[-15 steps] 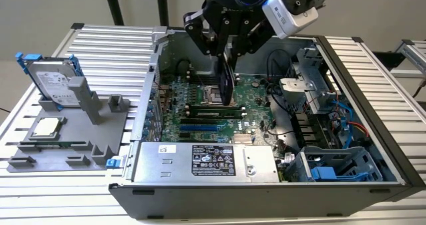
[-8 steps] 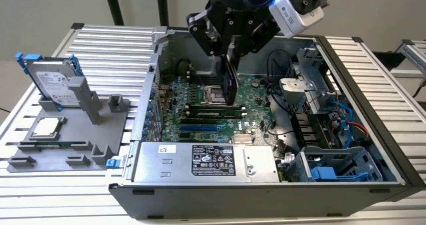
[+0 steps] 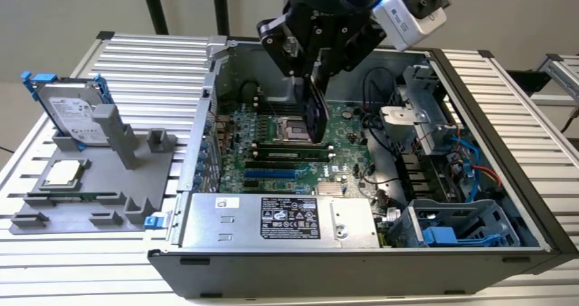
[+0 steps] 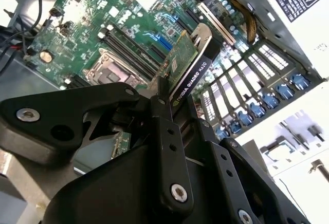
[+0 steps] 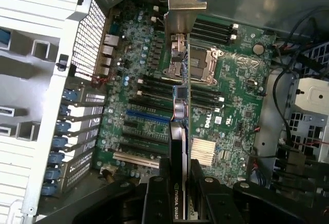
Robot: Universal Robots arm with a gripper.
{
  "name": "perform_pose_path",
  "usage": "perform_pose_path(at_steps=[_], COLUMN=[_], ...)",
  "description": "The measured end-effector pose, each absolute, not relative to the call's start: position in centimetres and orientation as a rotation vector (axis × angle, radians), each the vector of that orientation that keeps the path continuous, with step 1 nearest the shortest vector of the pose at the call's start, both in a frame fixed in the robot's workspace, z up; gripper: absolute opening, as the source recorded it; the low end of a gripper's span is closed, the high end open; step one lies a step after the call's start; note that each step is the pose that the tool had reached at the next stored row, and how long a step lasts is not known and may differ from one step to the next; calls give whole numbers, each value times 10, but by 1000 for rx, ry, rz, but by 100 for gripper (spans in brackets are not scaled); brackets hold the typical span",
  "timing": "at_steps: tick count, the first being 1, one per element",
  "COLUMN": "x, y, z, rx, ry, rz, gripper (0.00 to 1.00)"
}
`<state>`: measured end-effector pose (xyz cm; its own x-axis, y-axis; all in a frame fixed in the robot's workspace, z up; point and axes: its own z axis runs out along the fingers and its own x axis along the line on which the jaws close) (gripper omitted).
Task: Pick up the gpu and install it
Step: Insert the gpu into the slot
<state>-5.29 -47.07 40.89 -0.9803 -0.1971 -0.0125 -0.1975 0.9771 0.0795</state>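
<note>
On the slatted bench (image 3: 135, 55) the open computer case (image 3: 533, 204) fills the exterior view's middle, and above its green motherboard (image 3: 271, 140), upper centre, the claw (image 3: 312, 75) pinches the gpu (image 3: 316, 116), which hangs edge-down beneath it: green board, black shroud, silver end bracket.

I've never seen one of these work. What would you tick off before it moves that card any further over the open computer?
1. Grip: gripper shut on the gpu: ok.
2. Computer case open, with the inside reachable: ok.
3. Gpu seated in the motherboard: not ok, it hangs above the board.
4. Gpu lined up with a slot: not ok.
5. Black cables lying off to the board's side, away from the gpu: ok.
</note>
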Motion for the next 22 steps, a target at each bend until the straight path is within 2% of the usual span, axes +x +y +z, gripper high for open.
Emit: perform_pose_path(at_steps=[22], x=[-51], y=[-471], z=[409], rx=[-582], ry=[3087], rz=[126], gripper=[0])
